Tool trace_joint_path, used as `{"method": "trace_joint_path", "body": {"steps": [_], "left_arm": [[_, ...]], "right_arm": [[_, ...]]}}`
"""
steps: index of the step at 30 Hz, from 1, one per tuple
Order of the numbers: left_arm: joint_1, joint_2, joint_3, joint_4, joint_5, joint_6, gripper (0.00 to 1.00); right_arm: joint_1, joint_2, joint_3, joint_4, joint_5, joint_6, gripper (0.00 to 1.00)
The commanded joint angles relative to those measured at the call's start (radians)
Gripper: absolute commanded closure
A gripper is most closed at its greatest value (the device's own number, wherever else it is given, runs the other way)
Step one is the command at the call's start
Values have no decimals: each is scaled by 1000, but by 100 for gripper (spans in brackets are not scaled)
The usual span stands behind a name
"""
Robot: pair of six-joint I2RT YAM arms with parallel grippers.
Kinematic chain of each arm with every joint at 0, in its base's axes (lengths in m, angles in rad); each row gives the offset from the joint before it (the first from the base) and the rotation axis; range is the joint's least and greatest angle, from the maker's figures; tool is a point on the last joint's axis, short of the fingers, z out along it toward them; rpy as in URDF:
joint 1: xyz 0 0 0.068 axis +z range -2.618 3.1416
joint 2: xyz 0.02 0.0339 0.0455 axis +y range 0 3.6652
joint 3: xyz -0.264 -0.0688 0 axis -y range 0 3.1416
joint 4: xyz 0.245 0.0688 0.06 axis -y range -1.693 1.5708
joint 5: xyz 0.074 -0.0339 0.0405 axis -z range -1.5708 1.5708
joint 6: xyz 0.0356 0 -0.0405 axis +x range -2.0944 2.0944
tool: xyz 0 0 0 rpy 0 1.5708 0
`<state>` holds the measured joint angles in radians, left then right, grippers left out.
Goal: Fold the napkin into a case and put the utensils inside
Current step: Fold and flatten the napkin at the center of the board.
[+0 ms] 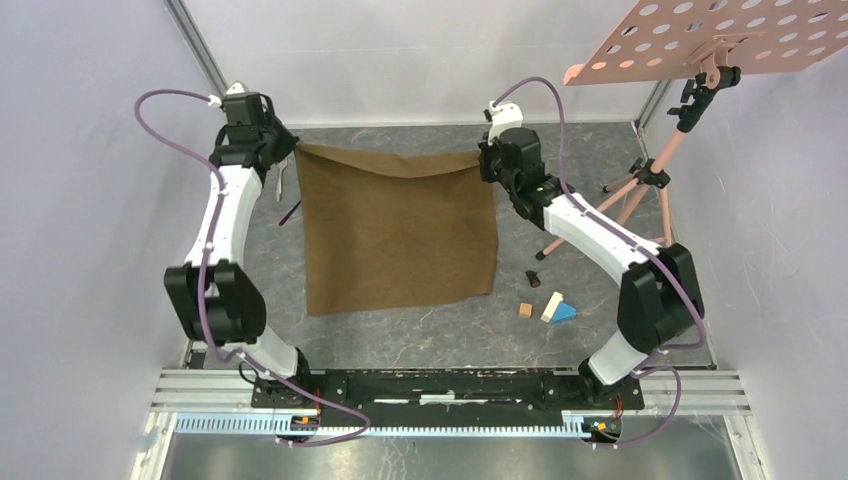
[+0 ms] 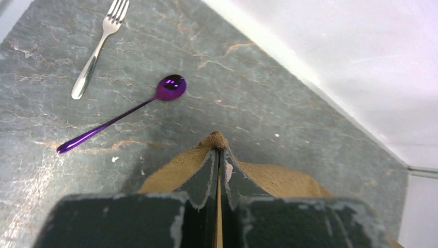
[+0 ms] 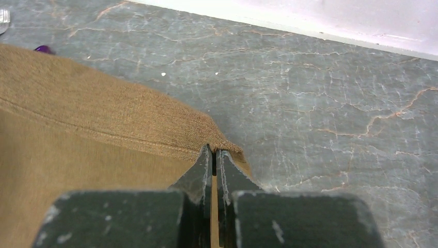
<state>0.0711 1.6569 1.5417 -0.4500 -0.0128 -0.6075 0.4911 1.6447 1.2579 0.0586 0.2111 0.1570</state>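
Note:
The brown napkin (image 1: pixel 395 230) hangs spread between both grippers, its near edge resting on the table. My left gripper (image 1: pixel 292 150) is shut on its far left corner (image 2: pixel 217 139). My right gripper (image 1: pixel 483 162) is shut on its far right corner (image 3: pixel 227 148). The silver fork (image 2: pixel 98 49) and the purple spoon (image 2: pixel 124 113) lie on the table beyond the left gripper, to the left of the napkin. In the top view the fork (image 1: pixel 281 180) and the spoon handle (image 1: pixel 290 213) show beside the left arm. No case shape shows.
Small wooden and blue blocks (image 1: pixel 552 308) and a dark block (image 1: pixel 533 279) lie right of the napkin. A pink tripod stand (image 1: pixel 640 185) with a perforated tray (image 1: pixel 720 35) stands at the far right. White walls close in the table.

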Motion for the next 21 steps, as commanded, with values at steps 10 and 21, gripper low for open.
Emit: {"method": "trace_joint_path", "body": {"steps": [10, 21], "left_arm": [[-7, -872, -120, 0, -36, -30, 98], [-7, -1115, -74, 94, -110, 30, 98]], "right_arm": [[128, -754, -195, 42, -381, 28, 100], [135, -1023, -279, 216, -579, 132, 100]]}}
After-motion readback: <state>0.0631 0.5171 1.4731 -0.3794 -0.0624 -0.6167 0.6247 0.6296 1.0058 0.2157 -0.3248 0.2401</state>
